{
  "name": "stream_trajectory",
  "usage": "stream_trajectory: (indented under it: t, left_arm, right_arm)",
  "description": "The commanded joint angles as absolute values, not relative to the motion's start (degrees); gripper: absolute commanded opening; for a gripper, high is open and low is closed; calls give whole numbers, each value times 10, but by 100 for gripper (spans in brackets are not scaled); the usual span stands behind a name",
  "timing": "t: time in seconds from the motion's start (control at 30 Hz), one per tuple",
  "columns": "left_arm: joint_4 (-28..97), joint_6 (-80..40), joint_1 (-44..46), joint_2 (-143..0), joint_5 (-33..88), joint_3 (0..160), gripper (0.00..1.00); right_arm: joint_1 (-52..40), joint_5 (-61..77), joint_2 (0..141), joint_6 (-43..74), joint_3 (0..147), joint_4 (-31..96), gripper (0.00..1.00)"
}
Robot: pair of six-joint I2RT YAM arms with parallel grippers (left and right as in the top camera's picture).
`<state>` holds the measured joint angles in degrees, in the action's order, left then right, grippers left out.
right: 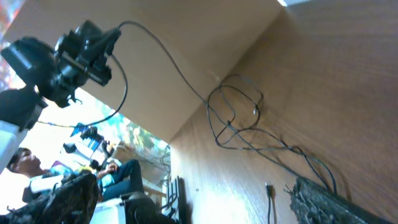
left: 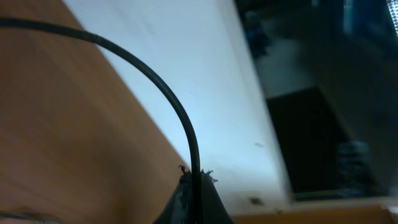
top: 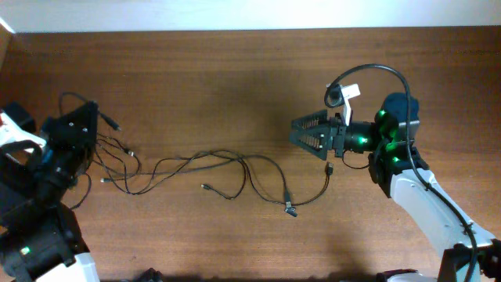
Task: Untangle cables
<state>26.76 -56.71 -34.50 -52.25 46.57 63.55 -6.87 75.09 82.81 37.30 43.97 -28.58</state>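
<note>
Several thin black cables (top: 235,160) lie in long loose strands across the wooden table, from a bunch of loops (top: 117,160) at the left to plug ends near the middle (top: 290,208). My left gripper (top: 88,116) is at the left end, raised, and shut on one cable strand (left: 180,115) that runs up between its fingertips (left: 195,182). My right gripper (top: 301,135) is open and empty, hovering right of the strands. A plug end (top: 330,168) lies just below it. The right wrist view shows the loops (right: 236,115) and the left arm holding the strand (right: 155,46).
The table's far edge (top: 250,30) meets a white wall. The right arm's own thicker cable (top: 376,70) arcs above its wrist. People and equipment (right: 68,180) show beyond the table's edge in the right wrist view.
</note>
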Motion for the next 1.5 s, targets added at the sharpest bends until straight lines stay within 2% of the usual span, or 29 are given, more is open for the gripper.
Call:
stream_trajectory:
  t: [0.0, 0.03, 0.17, 0.43, 0.63, 0.77, 0.87, 1.03, 1.13, 1.2, 1.3, 1.4, 1.47]
  left_arm:
    - [195, -680, -342, -521, 599, 645, 0]
    - [162, -684, -332, -521, 613, 645, 0]
    - [157, -683, -284, -522, 612, 644, 0]
    - [145, -685, -134, -527, 555, 644, 0]
    - [120, -554, -18, -572, 543, 644, 0]
    - [102, -541, 50, -628, 542, 644, 0]
    - [30, -541, 89, -665, 576, 644, 0]
    - [-171, -578, 135, -693, 686, 644, 0]
    - [-223, -503, 143, -693, 736, 644, 0]
    - [-206, -400, 143, -695, 760, 644, 0]
    - [-94, -283, 143, -700, 748, 644, 0]
    - [85, -168, 143, -715, 682, 644, 0]
    - [153, -149, 143, -725, 616, 644, 0]
  right_arm:
    - [-72, 774, 830, 371, 442, -314, 99]
    - [-72, 774, 830, 376, 442, -333, 99]
    - [-72, 774, 830, 384, 442, -385, 99]
    - [-72, 750, 830, 384, 442, -403, 99]
    - [-72, 750, 830, 396, 442, -456, 99]
    - [-72, 749, 830, 396, 442, -459, 99]
    - [-72, 742, 830, 393, 442, -459, 99]
    - [-72, 687, 830, 392, 442, -459, 99]
    - [-72, 683, 830, 392, 442, -459, 99]
    - [-72, 683, 830, 392, 442, -459, 99]
    - [-72, 683, 830, 392, 442, -459, 99]
    - [-72, 683, 830, 393, 442, -459, 99]
    - [-72, 683, 830, 401, 442, -459, 99]
